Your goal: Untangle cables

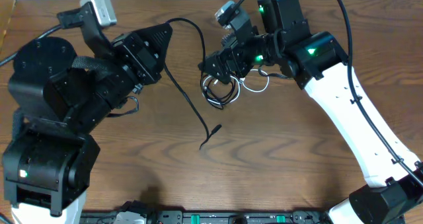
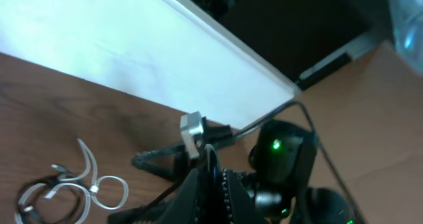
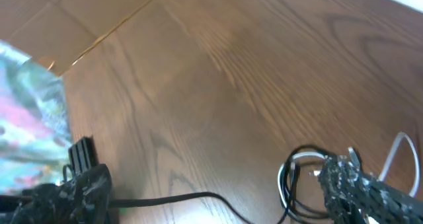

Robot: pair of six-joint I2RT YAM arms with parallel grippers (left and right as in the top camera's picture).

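The cables lie as a small bundle (image 1: 221,90) of black and white loops on the wooden table, right of centre. A white loop (image 1: 256,85) spreads to its right. My right gripper (image 1: 221,67) hangs open high above the bundle; in the right wrist view its fingers (image 3: 357,191) stand wide apart, with the bundle (image 3: 301,184) next to the right one. A long black cable (image 1: 192,102) runs from the bundle up to my left gripper (image 1: 165,31), which is shut on it, then trails down to a plug (image 1: 215,128). The left wrist view shows the white cable (image 2: 92,184).
The right arm's white link (image 1: 350,112) crosses the table's right side. The left arm's black bulk (image 1: 73,92) fills the left side. A rail (image 1: 218,217) lines the front edge. A colourful bag (image 3: 33,125) stands beyond the table in the right wrist view.
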